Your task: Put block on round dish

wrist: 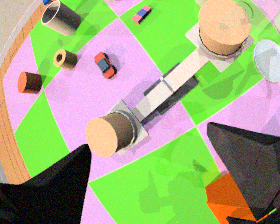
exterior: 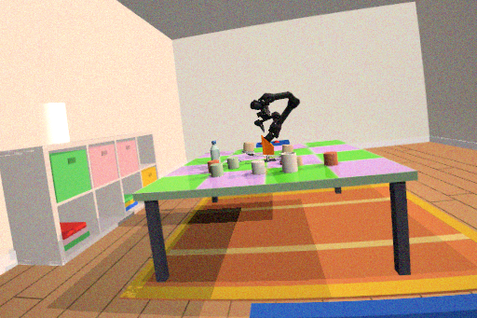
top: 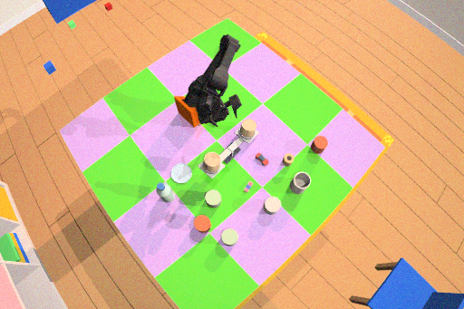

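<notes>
Two identical tan cups stand upside down on the ends of a small grey balance (top: 231, 148) (wrist: 168, 92). One cup (top: 247, 127) (wrist: 110, 133) is on the end nearer the arm. The other cup (top: 211, 161) (wrist: 221, 25) is on the end next to the pale round dish (top: 181, 173) (wrist: 270, 60). A small red-and-blue block shows beyond the balance. My gripper (top: 227, 111) (exterior: 260, 123) (wrist: 149, 140) is open and empty. It hangs above the table, just short of the nearer cup and touching nothing. The arm's orange base (top: 187, 111) is behind it.
On the checked table top beyond the balance lie a small red dumbbell (top: 261, 159), a yellow ring (top: 288, 159), a grey open cup (top: 300, 182), a red-brown cylinder (top: 320, 143), a bottle (top: 165, 192), an orange cylinder (top: 202, 223) and several cream cylinders, one of them (top: 213, 197) near the dish.
</notes>
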Tool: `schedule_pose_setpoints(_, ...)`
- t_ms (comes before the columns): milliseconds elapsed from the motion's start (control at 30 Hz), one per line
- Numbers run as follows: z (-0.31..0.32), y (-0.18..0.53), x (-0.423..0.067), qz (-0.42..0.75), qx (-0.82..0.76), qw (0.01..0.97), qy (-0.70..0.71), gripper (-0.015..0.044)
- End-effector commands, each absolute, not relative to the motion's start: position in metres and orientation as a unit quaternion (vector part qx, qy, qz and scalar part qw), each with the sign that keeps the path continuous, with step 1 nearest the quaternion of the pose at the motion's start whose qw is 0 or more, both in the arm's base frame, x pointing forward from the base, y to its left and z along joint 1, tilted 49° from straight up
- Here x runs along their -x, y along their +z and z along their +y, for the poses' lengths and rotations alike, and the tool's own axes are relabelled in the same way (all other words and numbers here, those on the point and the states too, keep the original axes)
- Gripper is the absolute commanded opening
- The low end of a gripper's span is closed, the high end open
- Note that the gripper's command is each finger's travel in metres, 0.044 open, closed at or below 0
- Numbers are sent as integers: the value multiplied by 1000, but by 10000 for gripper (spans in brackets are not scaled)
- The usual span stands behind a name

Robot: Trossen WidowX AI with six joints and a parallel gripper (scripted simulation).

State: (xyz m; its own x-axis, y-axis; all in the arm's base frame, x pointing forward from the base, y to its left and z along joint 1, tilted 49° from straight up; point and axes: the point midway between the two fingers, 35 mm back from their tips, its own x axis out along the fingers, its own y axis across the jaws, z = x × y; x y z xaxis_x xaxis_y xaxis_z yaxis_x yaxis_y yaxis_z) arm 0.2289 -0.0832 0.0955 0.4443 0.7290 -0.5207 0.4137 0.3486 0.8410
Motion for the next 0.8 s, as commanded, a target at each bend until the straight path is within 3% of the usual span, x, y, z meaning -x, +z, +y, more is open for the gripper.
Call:
schedule_pose_setpoints(0,-74,99,-238,542,-576,604,98,440)
schedule_pose_setpoints(767,14,120,-280,662,-652,342,-139,440)
